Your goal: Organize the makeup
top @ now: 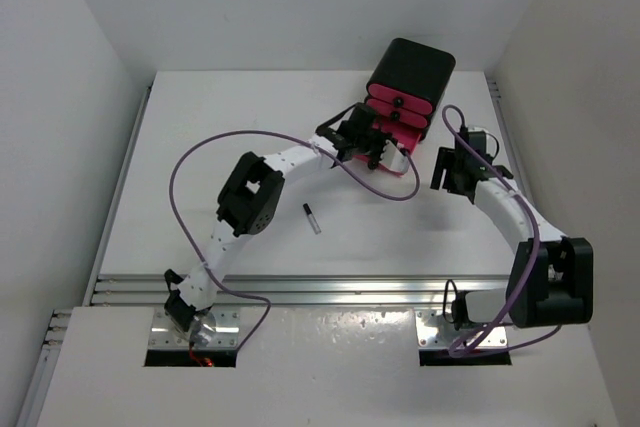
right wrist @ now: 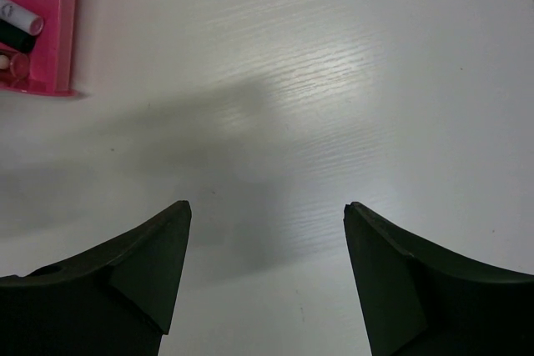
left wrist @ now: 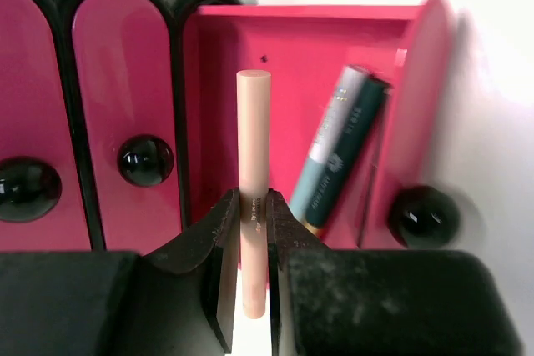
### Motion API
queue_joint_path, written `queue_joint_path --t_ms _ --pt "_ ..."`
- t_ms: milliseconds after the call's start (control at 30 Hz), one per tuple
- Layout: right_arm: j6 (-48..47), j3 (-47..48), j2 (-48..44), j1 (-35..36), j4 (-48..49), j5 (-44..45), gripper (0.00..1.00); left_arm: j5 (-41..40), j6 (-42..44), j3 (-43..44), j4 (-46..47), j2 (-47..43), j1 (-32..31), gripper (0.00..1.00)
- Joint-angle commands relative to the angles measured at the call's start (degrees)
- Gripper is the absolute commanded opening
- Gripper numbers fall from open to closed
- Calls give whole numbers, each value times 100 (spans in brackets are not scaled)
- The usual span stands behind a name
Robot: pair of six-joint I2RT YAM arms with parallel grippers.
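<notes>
My left gripper (left wrist: 254,199) is shut on a peach tube (left wrist: 253,156) and holds it upright over the open pink drawer (left wrist: 284,47). A pale-blue tube (left wrist: 329,147) and a dark tube (left wrist: 355,143) lie inside that drawer. In the top view my left gripper (top: 362,144) is at the drawer in front of the black box (top: 410,75). A slim pale tube with a black cap (top: 312,218) lies on the table. My right gripper (right wrist: 267,214) is open and empty over bare table; in the top view my right gripper (top: 448,169) is to the right of the drawer. The puff and palettes are out of view.
Two shut pink drawers with black knobs (left wrist: 143,160) stand left of the open one. The open drawer's corner with tubes (right wrist: 37,27) shows at the right wrist view's top left. White walls enclose the table (top: 230,127) on three sides. A metal rail (top: 330,287) runs along the near edge.
</notes>
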Motion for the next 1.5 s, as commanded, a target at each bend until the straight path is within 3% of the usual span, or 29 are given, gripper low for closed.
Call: queue_joint_path --t_ms 0,67,100,167,200,333,500,600,733,833,967,1200,1400,1467 --pt "52 52 -280 -5 -76 185 74 -152 -253 360 1374 -10 -25 0" --pt "17 9 -333 -13 -110 176 74 -153 -315 449 1444 96 -25 0" --pt "-10 -1 -359 -5 -111 185 74 -153 -497 449 1445 148 -25 8" --pt "-54 17 -325 -5 -93 167 74 -57 -499 344 1515 148 -25 37" --pt "-89 26 -316 -13 -110 176 74 -56 -499 248 1576 79 -25 68" --pt "-159 157 -184 -5 -216 141 74 23 -394 -306 1691 -246 -25 86" --pt "-177 263 -131 -13 -216 36 74 189 -463 -720 1630 -861 -25 89" --pt "-343 534 -149 22 -443 -192 74 243 -1147 -580 1498 -1301 97 89" --pt "-809 658 -166 557 -357 -386 74 -108 -2939 -386 980 -2012 422 89" --pt "-1222 685 0 1224 -16 -973 74 -319 -4547 -859 437 -2925 975 89" --pt "-1302 1079 685 2304 249 -1746 77 -1195 -6532 -2132 -162 -4331 1993 89" --pt "-1267 2090 2399 4035 496 -2013 77 -2603 -7600 -5478 -682 -7065 2909 90" --pt "-977 3285 3621 4302 -240 -1864 76 -2552 -8355 -7003 -489 -8393 3165 90" --pt "-767 3610 4016 4364 -496 -1338 72 -2430 -8479 -7390 -419 -8675 3165 90"
